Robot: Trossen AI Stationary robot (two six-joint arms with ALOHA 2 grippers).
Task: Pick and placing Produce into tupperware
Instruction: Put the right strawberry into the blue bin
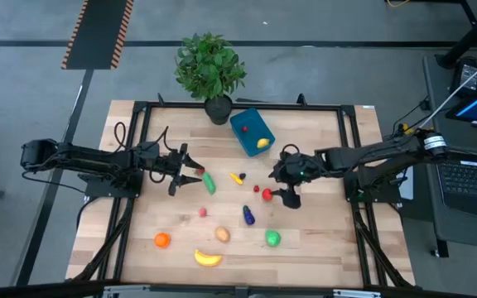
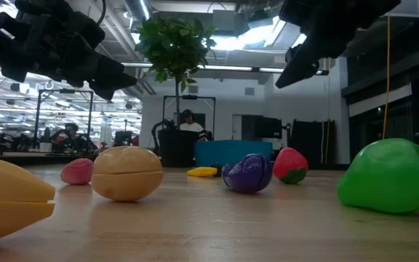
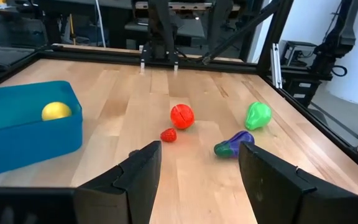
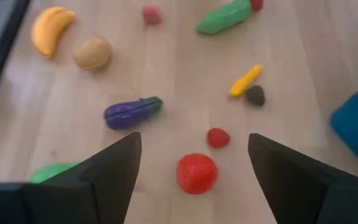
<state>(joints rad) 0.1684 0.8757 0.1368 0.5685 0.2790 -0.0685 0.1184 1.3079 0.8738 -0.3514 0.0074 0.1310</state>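
The blue tupperware stands open at the table's far middle with a yellow lemon inside. Produce lies loose on the wood: a green cucumber, a red tomato, a small red berry, a purple eggplant, a potato, an orange, a banana and a green apple. My left gripper hovers open left of the cucumber, holding nothing. My right gripper hangs open above the tomato and berry, tipped downward.
A potted plant stands at the far edge beside the tupperware. A small yellow piece and a dark piece lie mid-table, a pink piece nearer. A black frame borders the table.
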